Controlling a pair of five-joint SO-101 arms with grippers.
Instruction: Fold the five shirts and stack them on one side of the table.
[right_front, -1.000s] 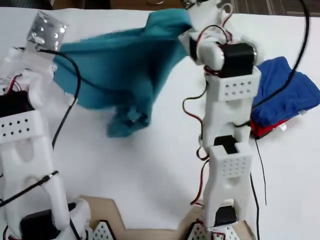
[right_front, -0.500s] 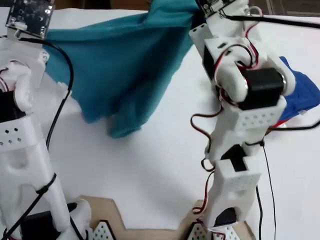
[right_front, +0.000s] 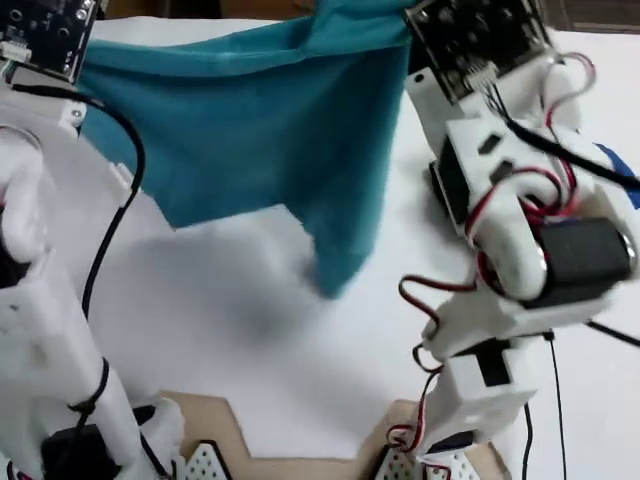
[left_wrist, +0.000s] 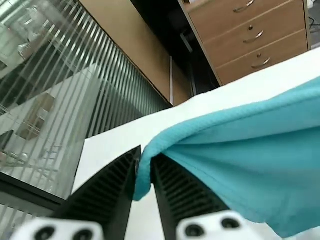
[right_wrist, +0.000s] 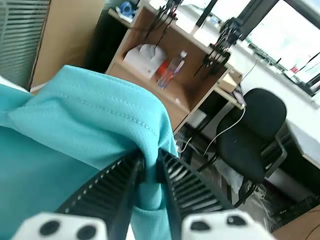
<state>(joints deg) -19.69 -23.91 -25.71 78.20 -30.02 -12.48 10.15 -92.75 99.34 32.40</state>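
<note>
A teal shirt (right_front: 260, 130) hangs stretched between my two raised arms above the white table (right_front: 280, 370), its lower corner drooping toward the middle. My left gripper (left_wrist: 144, 172) is shut on the shirt's edge (left_wrist: 235, 145) at the left end. My right gripper (right_wrist: 150, 175) is shut on a bunched fold of the teal shirt (right_wrist: 95, 120) at the right end. A sliver of a blue shirt (right_front: 618, 165) peeks out behind the right arm (right_front: 520, 230) at the table's right side.
The left arm (right_front: 40, 280) stands tall at the left edge, with a black cable looping off it. Cardboard bases (right_front: 200, 420) lie at the table's near edge. Wooden drawers (left_wrist: 250, 35) and an office chair (right_wrist: 250, 125) stand beyond the table.
Both arms have risen and lifted the teal shirt higher. The cloth has spread out flatter between them, and its hanging corner swung to the right. The right arm now covers most of the blue shirt.
</note>
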